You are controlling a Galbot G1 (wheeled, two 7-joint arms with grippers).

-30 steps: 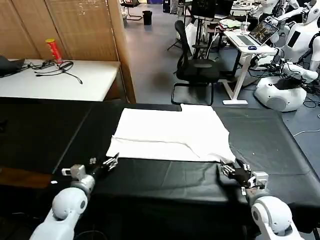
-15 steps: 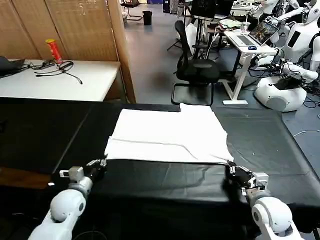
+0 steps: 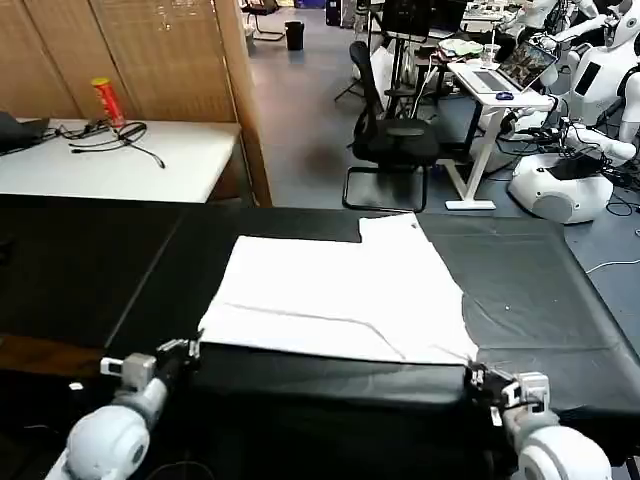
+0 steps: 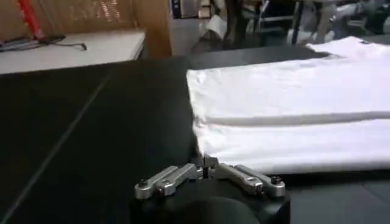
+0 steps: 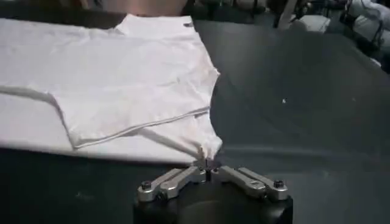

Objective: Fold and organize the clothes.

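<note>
One T-shirt point(image 3: 335, 295) on black table point(image 3: 540, 280).

Red can point(image 3: 103, 101), cables point(image 3: 112, 137) on white table point(image 3: 180, 160); office chair point(image 3: 392, 135).

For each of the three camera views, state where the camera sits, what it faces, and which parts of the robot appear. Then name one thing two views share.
Head view: on the robot's head, looking forward and down at the black table and white T-shirt; both arms show, left hand and right hand.
Left wrist view: on the left arm, facing the T-shirt's near corner, pinched by the left hand.
Right wrist view: on the right arm, facing the other near corner, pinched by the right hand.
Shared: both wrist views show the same T-shirt.
</note>
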